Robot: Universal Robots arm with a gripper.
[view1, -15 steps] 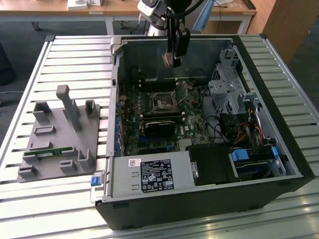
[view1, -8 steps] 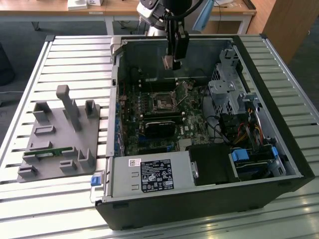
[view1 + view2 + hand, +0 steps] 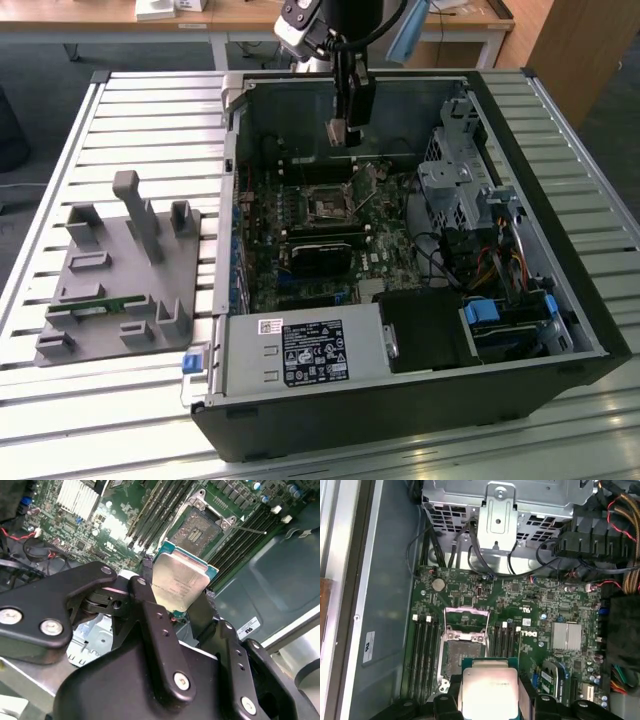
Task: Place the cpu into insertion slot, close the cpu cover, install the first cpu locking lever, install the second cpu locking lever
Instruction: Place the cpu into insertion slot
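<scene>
One cpu point(image 3: 181, 580) is sitting clamped in the pincer point(image 3: 176, 607). Two black fingers point(image 3: 150, 627) are pressing on opposite edges, so the grey metal top is facing up at both wrist cameras and nothing is covering it. It's touching only the fingers.

In the exterior view the pincer point(image 3: 345, 128) is hanging over the open computer case point(image 3: 560, 330), holding the chip well above the motherboard point(image 3: 540, 610).

Below it the insertion slot point(image 3: 456, 657) is lying open, with a dark centre and nothing seated in it. In the first wrist view the cpu point(image 3: 490, 687) is overlapping the slot's near corner and isn't centred over it. I can't tell how square it is to the socket.

The cpu cover point(image 3: 466, 636) is standing swung back off the slot, which is leaving the drop path free. A thin wire point(image 3: 250, 529) beside the socket is probably a released locking lever, but I'm not sure.

Further out, a black card point(image 3: 320, 255) is sitting just beside the slot.

The case is lying on its side on the slatted table point(image 3: 150, 110), so the board is facing up for a top-down approach. A grey fixture point(image 3: 120, 270) is sitting on the exterior view's left, well apart from the case.

My read — the placing step is in hand and none of the four steps is done yet.
</scene>
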